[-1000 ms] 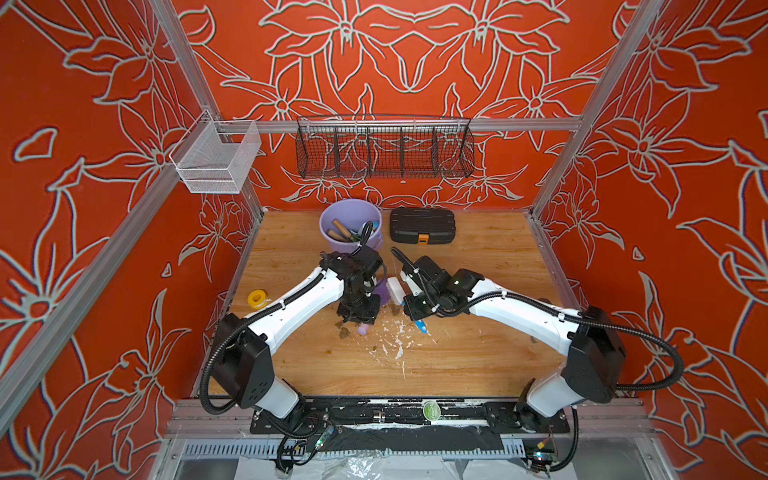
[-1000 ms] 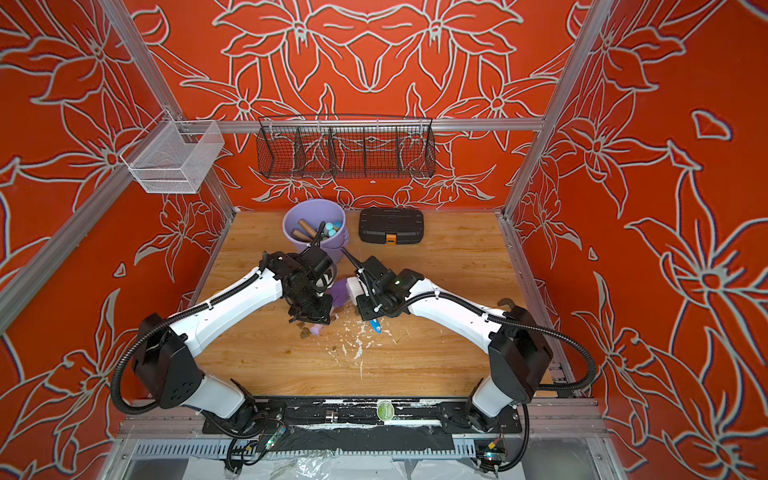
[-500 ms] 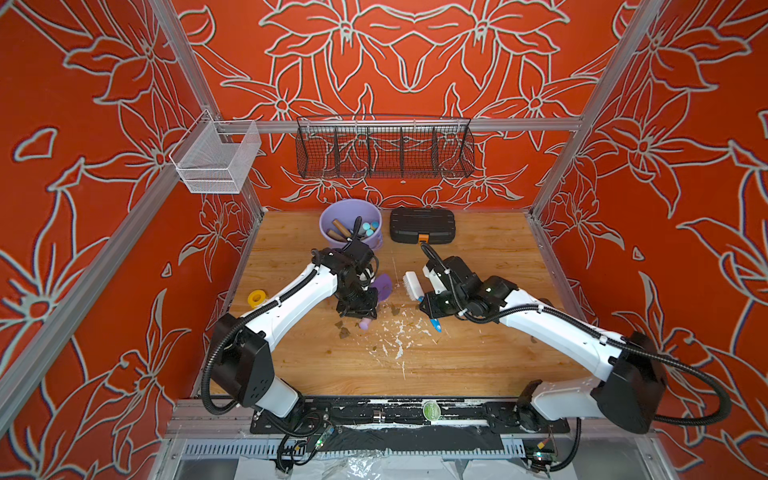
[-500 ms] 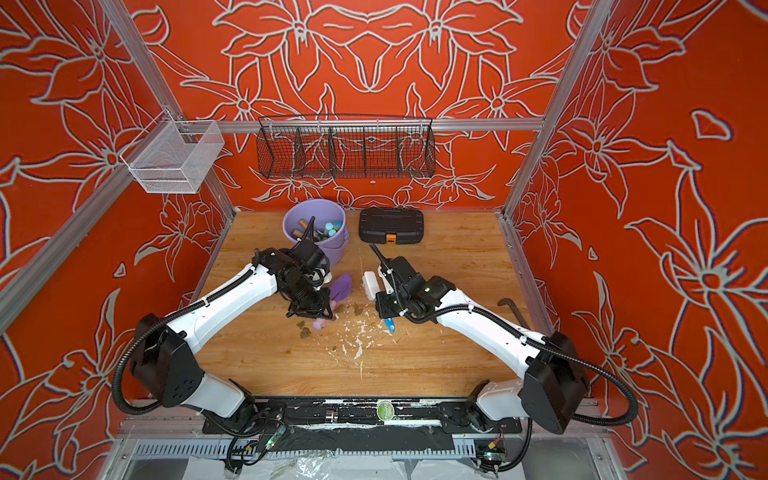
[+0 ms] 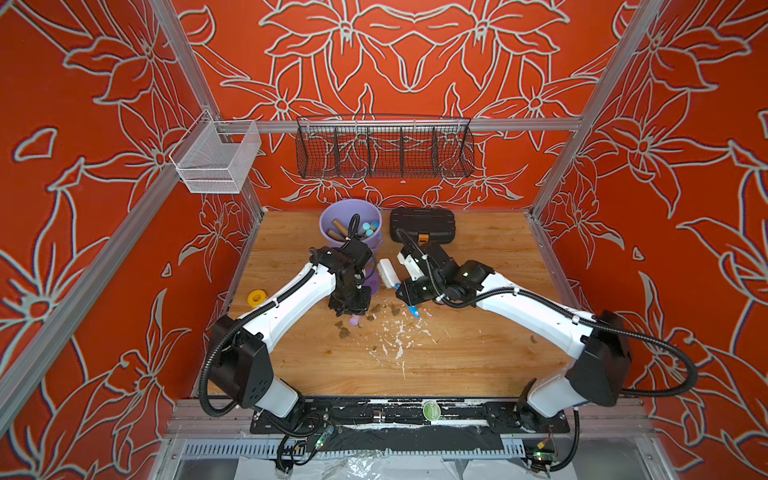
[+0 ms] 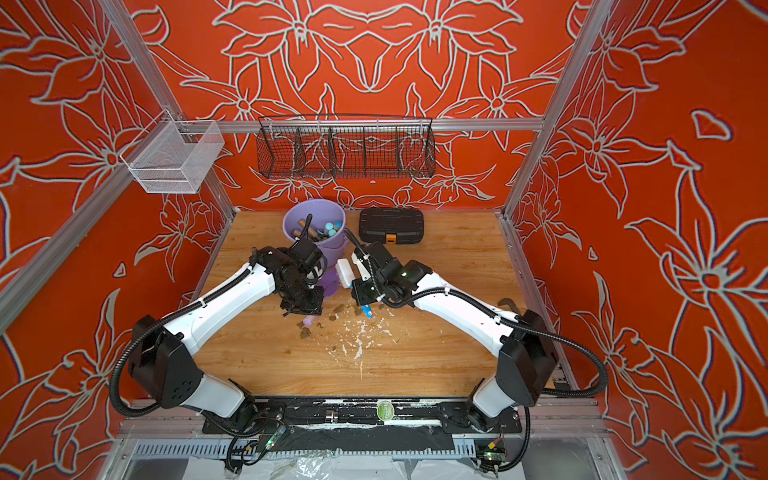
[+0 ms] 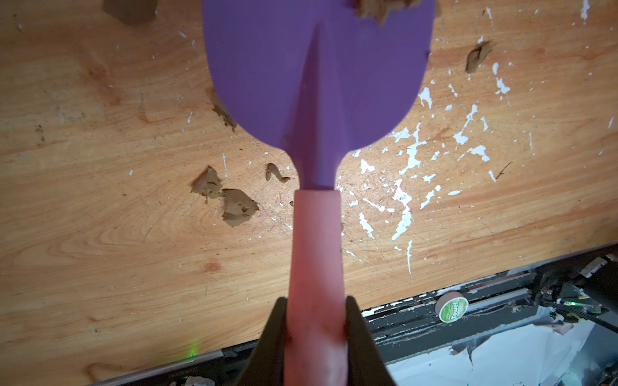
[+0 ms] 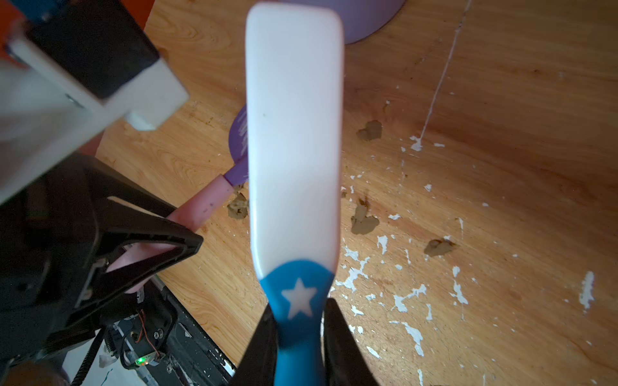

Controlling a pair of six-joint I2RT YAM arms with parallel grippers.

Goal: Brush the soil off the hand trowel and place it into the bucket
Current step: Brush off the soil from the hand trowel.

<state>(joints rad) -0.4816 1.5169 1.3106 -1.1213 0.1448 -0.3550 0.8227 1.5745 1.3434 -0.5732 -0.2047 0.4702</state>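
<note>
Hand trowel (image 7: 317,83) clamped by handle in left gripper (image 7: 316,300), brush (image 8: 294,133) clamped in right gripper (image 8: 299,305); sweep bristles across soil (image 7: 381,10) at blade tip.

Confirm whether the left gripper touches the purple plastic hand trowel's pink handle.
Touching: left wrist view shows the left gripper pressing both sides of the pink handle.

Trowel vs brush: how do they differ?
The trowel has a broad rounded purple blade on a pink handle; the brush has a narrow white head on a blue handle. The trowel carries soil at its blade edge; the brush's back looks clean. Both are clamped by the handle, trowel in the left gripper, brush in the right gripper.
</note>
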